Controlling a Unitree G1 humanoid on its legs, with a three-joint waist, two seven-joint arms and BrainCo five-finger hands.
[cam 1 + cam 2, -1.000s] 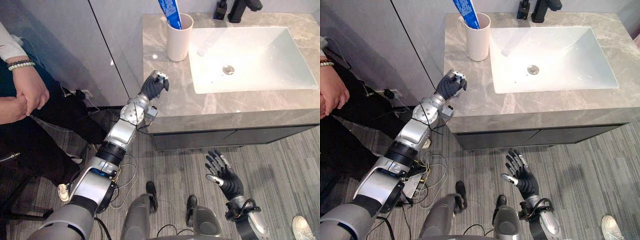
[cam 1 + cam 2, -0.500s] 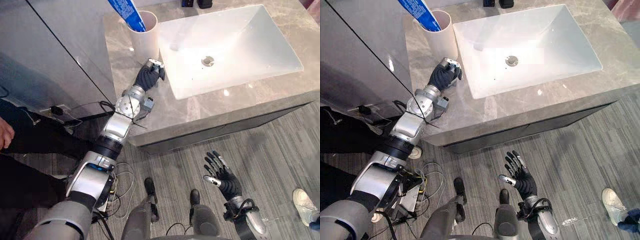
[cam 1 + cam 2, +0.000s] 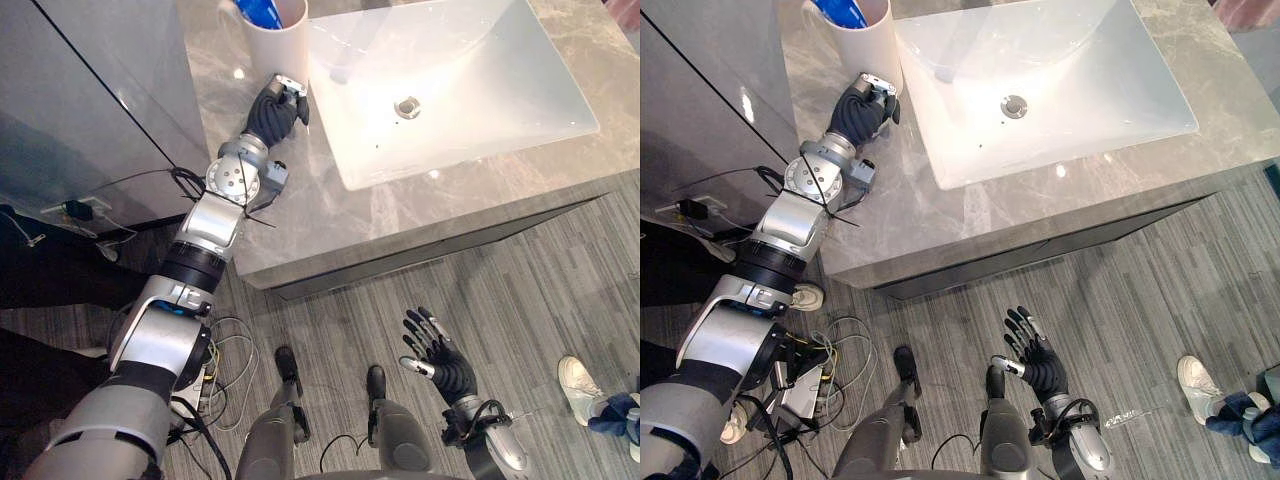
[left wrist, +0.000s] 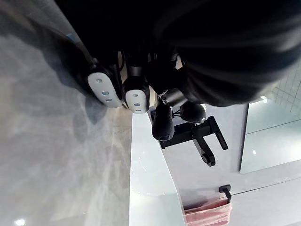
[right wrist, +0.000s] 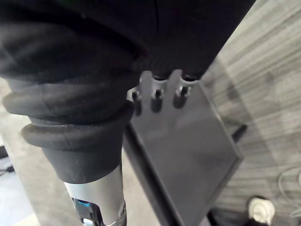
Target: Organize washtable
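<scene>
A white cup (image 3: pixel 277 50) stands on the grey marble counter (image 3: pixel 330 215) left of the white sink basin (image 3: pixel 470 90), with a blue toothpaste tube (image 3: pixel 262 12) sticking out of it. My left hand (image 3: pixel 274 108) rests on the counter just in front of the cup, knuckles toward it, with the fingers (image 4: pixel 136 96) curled and nothing in them. Its fingertips are close to the cup's base; contact cannot be told. My right hand (image 3: pixel 441 362) hangs low over the floor in front of the cabinet, with its fingers spread open and nothing in them.
A black faucet (image 4: pixel 200 136) stands behind the basin, and a pink towel (image 4: pixel 207 213) hangs on a rail beyond. A grey wall panel (image 3: pixel 90 100) borders the counter on the left. A person's shoe (image 3: pixel 578 385) is on the grey plank floor at the lower right.
The camera has shifted, and the hands of the person at the left have left the view. My left hand has slid along the counter toward the cup. The right hand stays spread near the floor.
</scene>
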